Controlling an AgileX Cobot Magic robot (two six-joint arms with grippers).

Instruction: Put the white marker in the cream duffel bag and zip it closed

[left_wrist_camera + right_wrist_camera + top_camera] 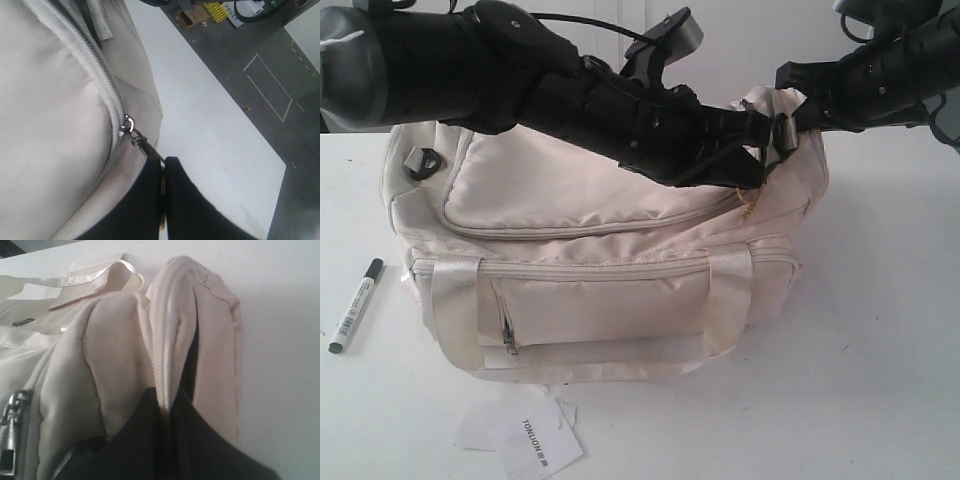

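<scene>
My left gripper (162,164) pinches the zipper tab (141,144), my right gripper (167,401) pinches the bag (600,200) end, and the pen (353,306) lies far off at eight o'clock, pointing one-to-seven, on my left.

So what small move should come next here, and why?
Probably the left gripper should draw the zipper pull along its track to open the top flap. It pinches that pull, the right gripper pinches the end of the cream duffel bag, the flap looks zipped shut, and the white marker lies outside on the table.
</scene>
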